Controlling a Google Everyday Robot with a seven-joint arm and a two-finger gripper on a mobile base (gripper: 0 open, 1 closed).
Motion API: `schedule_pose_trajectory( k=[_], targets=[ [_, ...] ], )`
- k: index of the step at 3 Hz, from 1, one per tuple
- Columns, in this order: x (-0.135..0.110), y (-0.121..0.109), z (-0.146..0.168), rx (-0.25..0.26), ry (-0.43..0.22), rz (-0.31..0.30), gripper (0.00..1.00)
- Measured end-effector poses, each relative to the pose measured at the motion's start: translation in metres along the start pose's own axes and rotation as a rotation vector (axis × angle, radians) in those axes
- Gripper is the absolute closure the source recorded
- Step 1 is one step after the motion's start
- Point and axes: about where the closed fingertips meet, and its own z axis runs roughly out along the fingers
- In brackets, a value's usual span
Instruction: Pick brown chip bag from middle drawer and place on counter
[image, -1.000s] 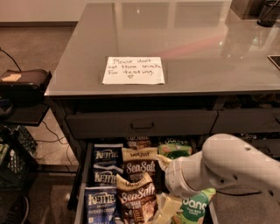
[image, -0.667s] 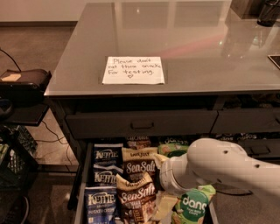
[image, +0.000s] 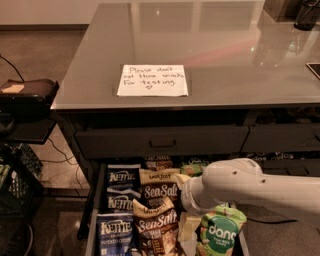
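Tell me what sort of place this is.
Likely an office or lab snack station used for tests: handwritten note on the counter, middle drawer full of chip bags, the gripper low over them.

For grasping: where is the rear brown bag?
Camera view, lower centre: the rear brown bag, in the drawer, right of the Kettle bags, claw at its right.

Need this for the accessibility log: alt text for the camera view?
A white robot arm reaches from the right into the open middle drawer, its gripper hidden among snack bags beside two brown chip bags. Above, the grey counter holds a handwritten note.
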Motion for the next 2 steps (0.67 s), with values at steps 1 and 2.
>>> schedule_pose_trajectory(
  k=[1, 2],
  targets=[
    [0.021, -0.003, 0.021, -0.018, 0.021, 0.005, 0.00],
    [0.036, -0.002, 0.043, -0.054, 0.022, 0.027, 0.00]
  ],
)
